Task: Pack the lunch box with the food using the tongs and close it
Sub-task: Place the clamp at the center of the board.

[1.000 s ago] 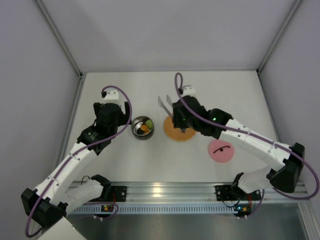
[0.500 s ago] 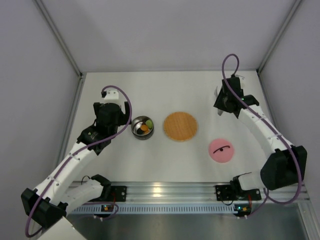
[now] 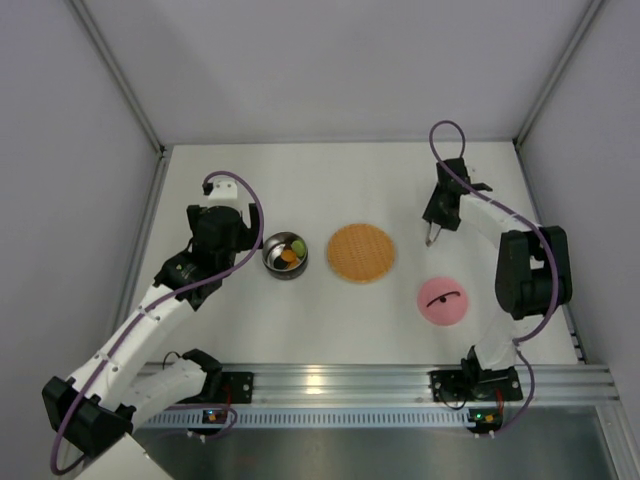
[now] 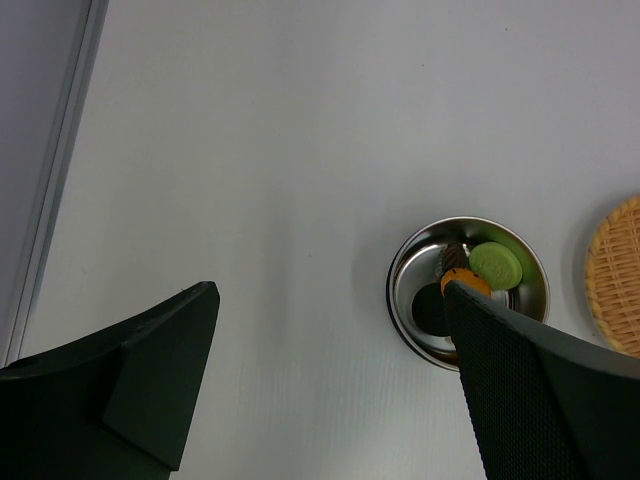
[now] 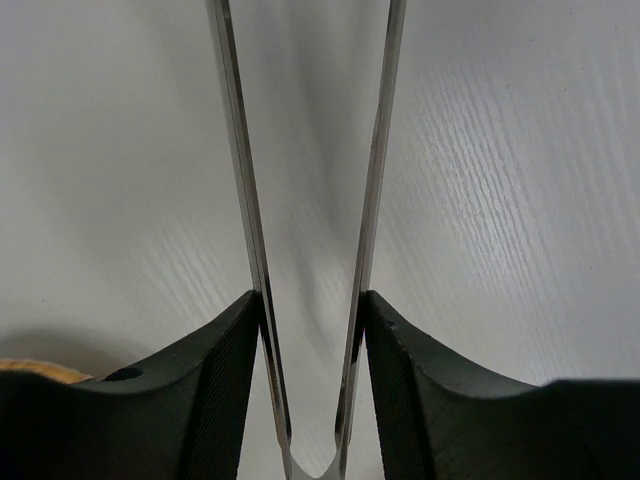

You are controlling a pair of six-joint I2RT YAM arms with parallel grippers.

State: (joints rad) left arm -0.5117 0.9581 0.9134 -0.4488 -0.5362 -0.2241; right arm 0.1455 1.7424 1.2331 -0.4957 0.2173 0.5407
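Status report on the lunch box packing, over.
Left gripper open, next to the lunch box. Right gripper shut on the tongs. Food in the box, pink lid off. Woven disc lies between lid and box.

Found right gripper (image 3: 432, 234) shifted off the orange disc (image 3: 361, 253): first out to the far right rear, then back to a spot right of the disc and behind the pink lid (image 3: 443, 301). Carried the tongs (image 5: 247, 200) along between its fingers. Left the disc fully uncovered.
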